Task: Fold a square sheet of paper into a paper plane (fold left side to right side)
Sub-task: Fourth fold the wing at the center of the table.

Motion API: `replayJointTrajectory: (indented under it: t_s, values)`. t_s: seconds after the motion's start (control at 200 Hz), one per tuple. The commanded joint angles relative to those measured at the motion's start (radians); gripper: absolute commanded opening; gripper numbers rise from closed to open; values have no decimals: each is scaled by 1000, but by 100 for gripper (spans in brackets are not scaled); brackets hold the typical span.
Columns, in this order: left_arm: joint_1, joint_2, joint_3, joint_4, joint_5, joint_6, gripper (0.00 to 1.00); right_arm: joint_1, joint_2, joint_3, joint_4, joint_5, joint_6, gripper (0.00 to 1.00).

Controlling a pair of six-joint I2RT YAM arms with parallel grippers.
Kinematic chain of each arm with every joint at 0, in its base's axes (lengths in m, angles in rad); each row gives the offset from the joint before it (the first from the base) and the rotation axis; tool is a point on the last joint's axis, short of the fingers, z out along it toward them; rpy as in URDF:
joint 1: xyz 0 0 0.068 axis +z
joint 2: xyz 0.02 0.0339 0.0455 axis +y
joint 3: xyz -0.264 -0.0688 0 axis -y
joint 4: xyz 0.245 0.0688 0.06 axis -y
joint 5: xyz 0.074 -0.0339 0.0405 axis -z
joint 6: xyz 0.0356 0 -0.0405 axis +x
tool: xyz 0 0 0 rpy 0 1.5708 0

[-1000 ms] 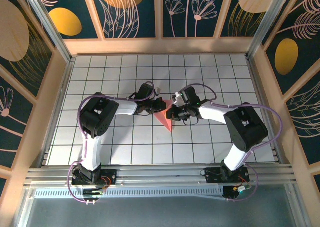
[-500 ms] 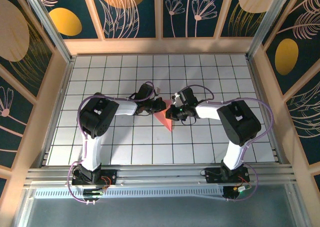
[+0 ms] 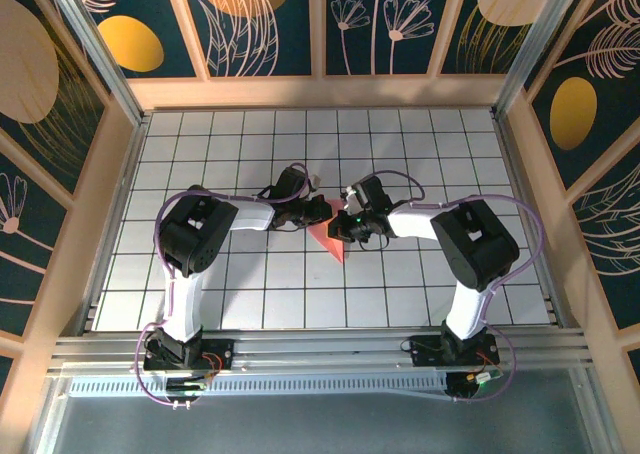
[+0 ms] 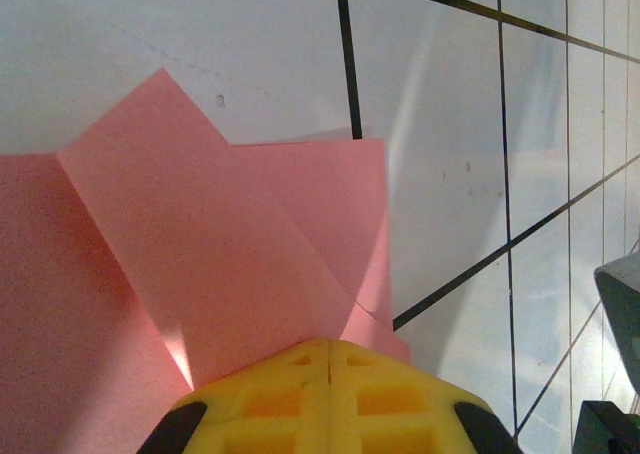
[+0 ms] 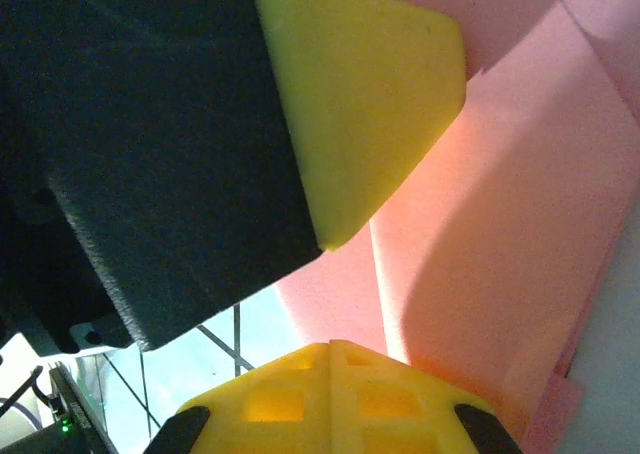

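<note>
While left gripper [image 3: 322,212], right gripper [image 3: 346,224] sit pinched closed over it | paper plane [image 3: 337,242]: long axis far-near, tip nearward

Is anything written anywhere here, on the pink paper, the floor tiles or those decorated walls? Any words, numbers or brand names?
None: no readable text in these views.
Pink paper: plain, only creases.
White tiles: only black grid lines.
Wall panels: drawn leaves, flowers and orange ovals, no lettering.
The arms: no label large enough to read.
</note>
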Motion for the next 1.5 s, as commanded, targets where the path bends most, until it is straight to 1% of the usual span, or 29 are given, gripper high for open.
replayJointTrajectory:
  t_s: [0.0, 0.15, 0.28, 0.876, 1.281, 1.497]
  values:
    - [8, 16, -23, -68, -60, -7, 0, 7, 27, 24, -13, 36, 0, 0]
    - [8, 16, -21, -71, -65, -3, 0, 7, 38, 26, -58, 67, -22, 0]
    - [8, 21, -20, -72, -65, -3, 0, 9, 38, 10, -72, 65, -24, 0]
    - [8, 34, -1, -94, -79, 1, 0, 13, -70, -131, -96, 36, -16, 0]
    - [8, 30, -2, -95, -79, 1, 0, 14, -108, -172, -124, 41, -24, 0]
    - [8, 15, 1, -81, -60, -9, 0, 9, -152, -175, -183, 30, -57, 0]
